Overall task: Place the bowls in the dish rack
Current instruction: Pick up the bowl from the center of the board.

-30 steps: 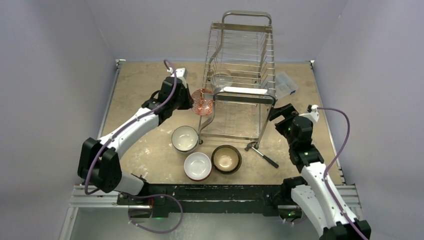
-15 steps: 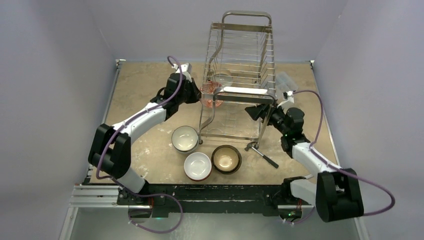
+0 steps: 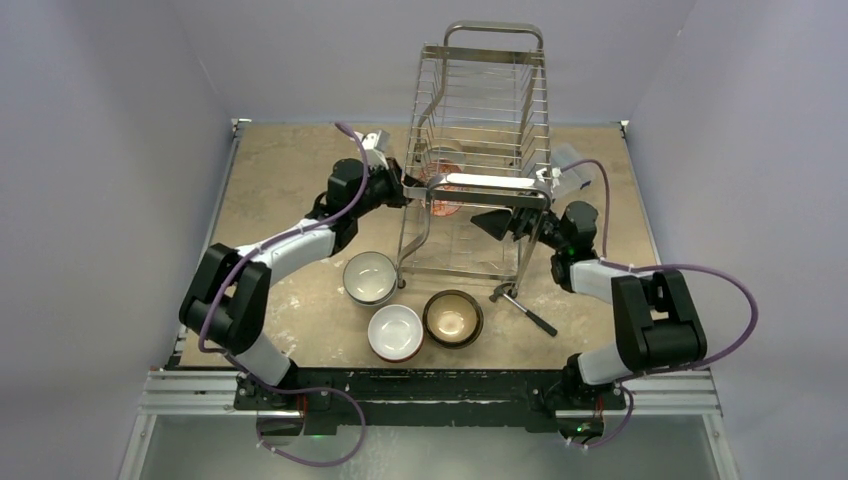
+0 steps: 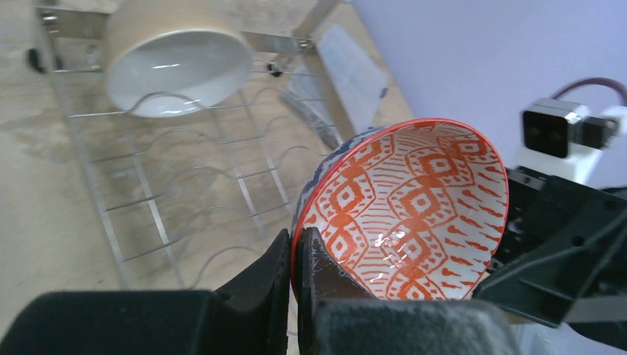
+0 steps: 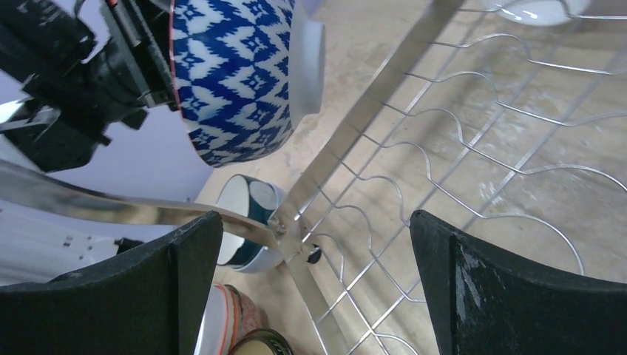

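Tough look from above: the patterned bowl (image 3: pixel 443 196) is half lost behind the near handle and wires of the dish rack (image 3: pixel 490 182). Whether it touches any wire, I cannot tell. The left wrist view settles the grip. The left gripper (image 4: pixel 298 245) is clamped on the bowl's rim, one finger inside and one outside. The bowl stands on edge, its orange-on-white inside facing the camera. The right wrist view catches its blue-and-white outside, cut off at the top of the frame.

A white bowl (image 4: pixel 177 70) rests tilted in the rack's wavy wires further back, its upper edge clipped by the frame. A clear plastic box (image 3: pixel 572 170) lies just off the rack's right side, blurred.

Now the arms. The left arm stretches long across the table (image 3: pixel 290 170), wrist right at the rack's left upright. The right arm is folded tight to the rack's right, forearm low and pointing in under the near handle. The right gripper (image 5: pixel 314 222) has its fingers spread wide, with nothing between them.

In front of the rack, a cream-lined bowl (image 3: pixel 369 277) sits by the front-left leg. Nearer the arms' bases, a white-inside bowl (image 3: pixel 395 331) and a brown bowl (image 3: pixel 453 317) sit side by side. A dark-handled tool (image 3: pixel 525 308) lies by the front-right leg. I cannot make out what it is.
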